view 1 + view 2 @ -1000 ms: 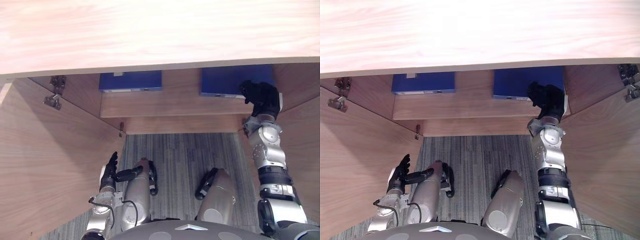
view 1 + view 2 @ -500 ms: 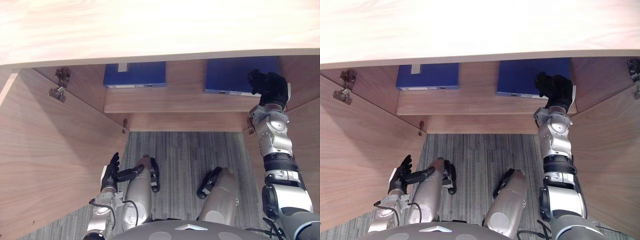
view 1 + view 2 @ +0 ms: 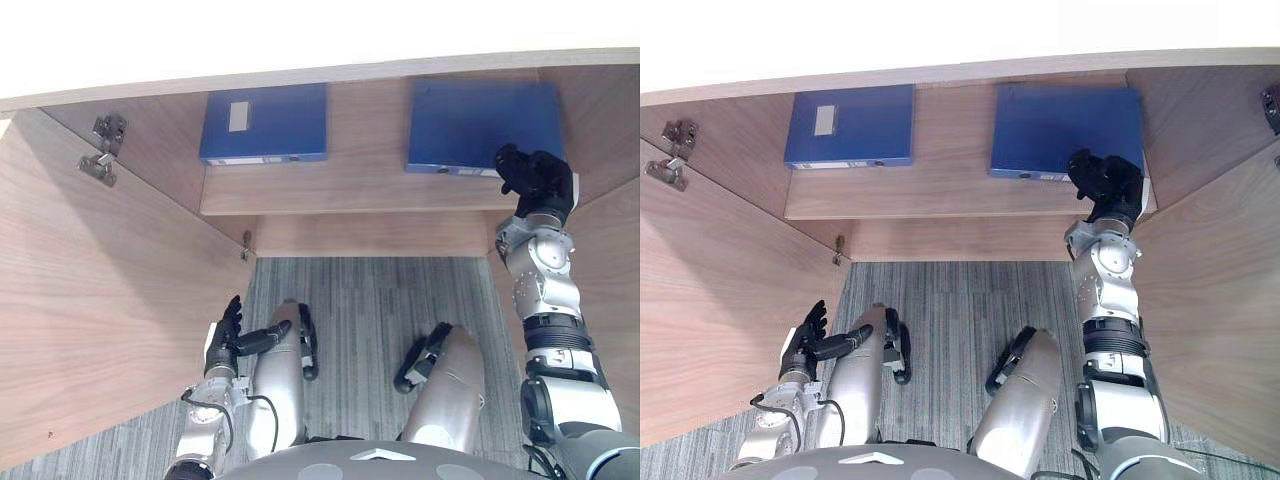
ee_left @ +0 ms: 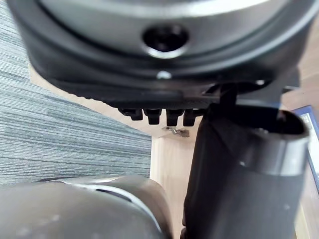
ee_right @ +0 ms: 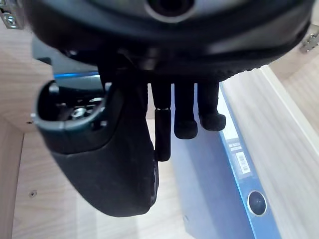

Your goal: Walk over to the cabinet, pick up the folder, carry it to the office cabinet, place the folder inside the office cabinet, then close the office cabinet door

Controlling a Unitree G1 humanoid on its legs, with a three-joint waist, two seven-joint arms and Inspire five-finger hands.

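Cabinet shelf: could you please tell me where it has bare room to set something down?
The shelf is barest between the left folder and the right folder; a narrower strip runs before the left folder. Its right end is crowded: the right hand sits at the right folder's near corner.

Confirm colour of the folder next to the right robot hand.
Blue. The folder shows clearest in the right eye view.
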